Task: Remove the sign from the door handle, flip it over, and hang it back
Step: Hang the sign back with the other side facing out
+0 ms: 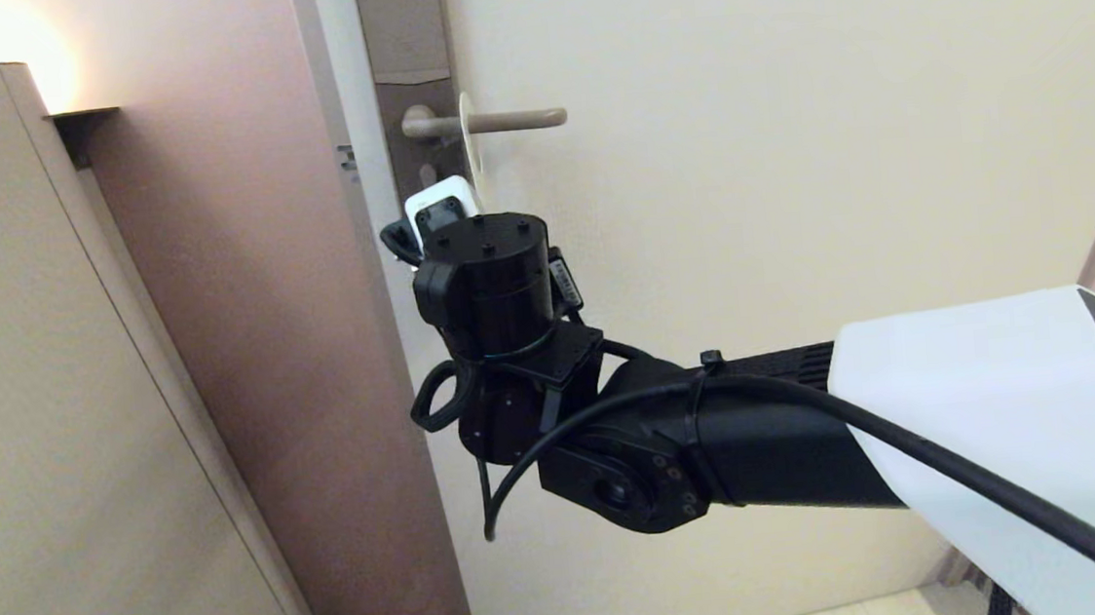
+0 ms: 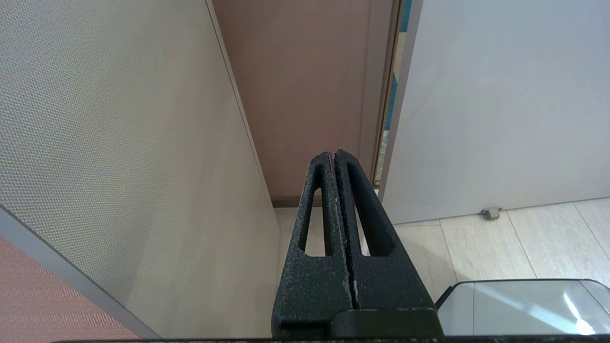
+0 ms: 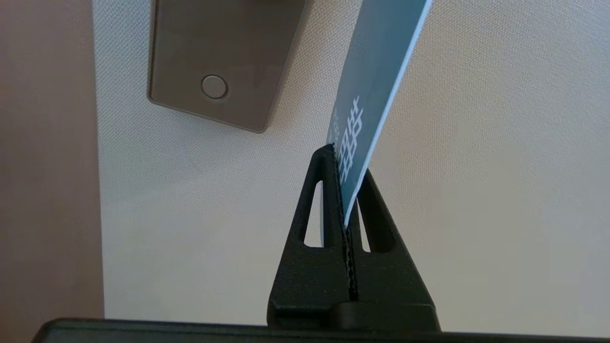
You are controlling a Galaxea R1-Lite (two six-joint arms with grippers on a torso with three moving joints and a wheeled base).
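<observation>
The sign (image 1: 468, 130) hangs with its hole round the door handle (image 1: 513, 120) and stands edge-on in the head view. In the right wrist view its blue face with white text (image 3: 376, 71) slants up from the jaws. My right gripper (image 3: 347, 164) is shut on the sign's lower end, just below the handle's grey-brown backplate (image 3: 224, 62). The right wrist hides those fingers in the head view. My left gripper (image 2: 333, 155) is shut with nothing in it, low down and pointing nearly level towards the wall.
A beige cabinet side (image 1: 26, 388) stands on the left, with a brown wall panel (image 1: 265, 320) between it and the cream door (image 1: 788, 132). A small doorstop (image 2: 491, 213) sits on the tiled floor (image 2: 500, 247). My right forearm (image 1: 763, 437) reaches across below the handle.
</observation>
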